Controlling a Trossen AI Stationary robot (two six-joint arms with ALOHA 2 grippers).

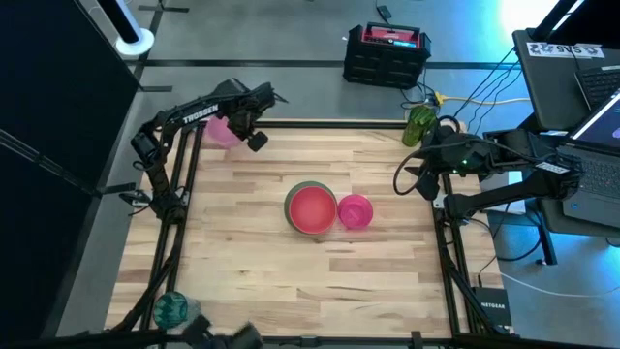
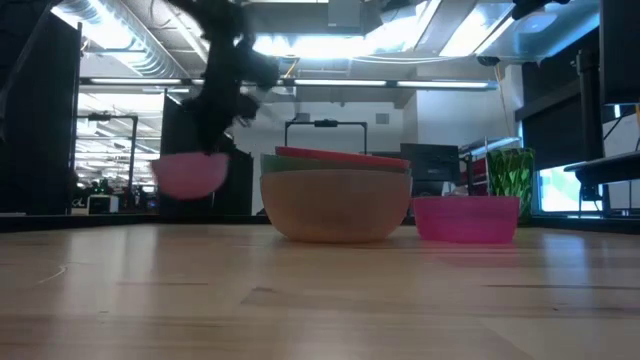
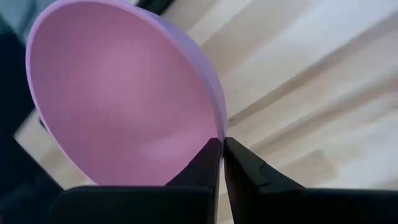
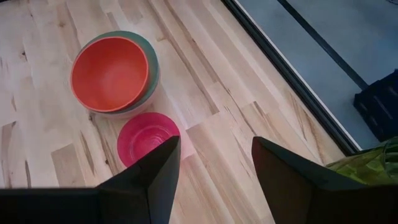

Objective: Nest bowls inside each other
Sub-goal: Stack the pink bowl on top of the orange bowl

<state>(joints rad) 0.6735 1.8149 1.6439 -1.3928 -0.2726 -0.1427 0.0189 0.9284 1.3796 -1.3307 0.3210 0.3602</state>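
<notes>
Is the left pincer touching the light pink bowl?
Touching. The left wrist view shows the left pincer shut on the rim of the light pink bowl, its fingers pinching the edge.

Pink bowl [image 1: 222, 133] in left tool [image 1: 254, 139]

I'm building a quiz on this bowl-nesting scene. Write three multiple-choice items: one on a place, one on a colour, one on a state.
1. Where is the magenta bowl?
A. Beside the stack, on the right arm's side
B. Inside the stack
C. Off the table

2. What colour is the top bowl of the stack?
A. Teal
B. Red
C. White

3. What is the left tool doing?
A. Open, empty
B. Shut on the pink bowl
C. Shut on the stack

Key: 1 A, it sits alone beside the stack; 2 B, red shows uppermost; 3 B, fingers pinch the rim.
</notes>
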